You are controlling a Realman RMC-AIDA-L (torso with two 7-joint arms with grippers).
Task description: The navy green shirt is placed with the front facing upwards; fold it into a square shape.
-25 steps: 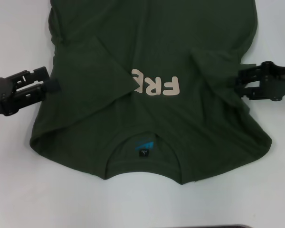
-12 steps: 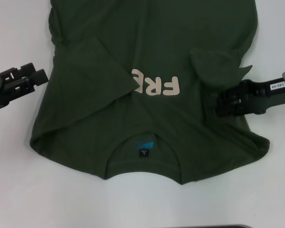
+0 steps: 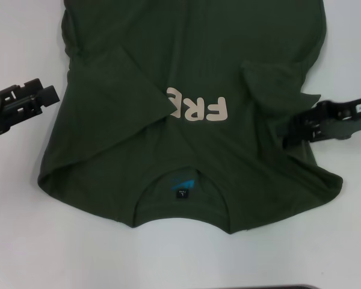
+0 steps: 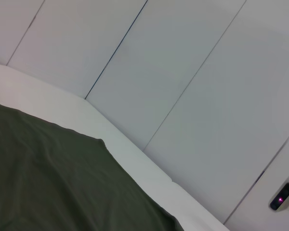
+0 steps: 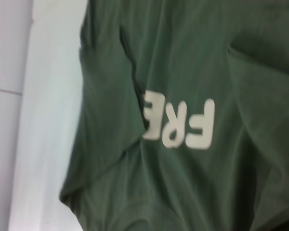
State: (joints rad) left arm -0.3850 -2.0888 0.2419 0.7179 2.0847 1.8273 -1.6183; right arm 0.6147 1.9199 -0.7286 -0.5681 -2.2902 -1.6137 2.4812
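The navy green shirt [image 3: 192,54] lies front up on the white table [image 3: 24,229], collar and blue label [image 3: 183,183] nearest me. Its left sleeve [image 3: 117,90] is folded inward over the chest, so the cream letters [image 3: 198,108] read only "FRE". The right sleeve [image 3: 271,81] is also turned inward and bunched. My left gripper [image 3: 53,95] hovers over bare table just off the shirt's left edge. My right gripper [image 3: 287,130] is over the shirt's right side, below the folded sleeve. The right wrist view shows the shirt [image 5: 183,62] and its letters [image 5: 180,124]; the left wrist view shows a shirt corner [image 4: 48,183].
The shirt runs past the head view's top edge. Bare white table lies left, right and in front of the collar. A dark edge [image 3: 265,287] shows at the near table border. Grey wall panels [image 4: 183,72] stand behind the table's far edge.
My left gripper drew back off the shirt's left edge onto bare table. My right gripper moved inward over the shirt's right side, then slightly back outward. The right sleeve bunched up a little.
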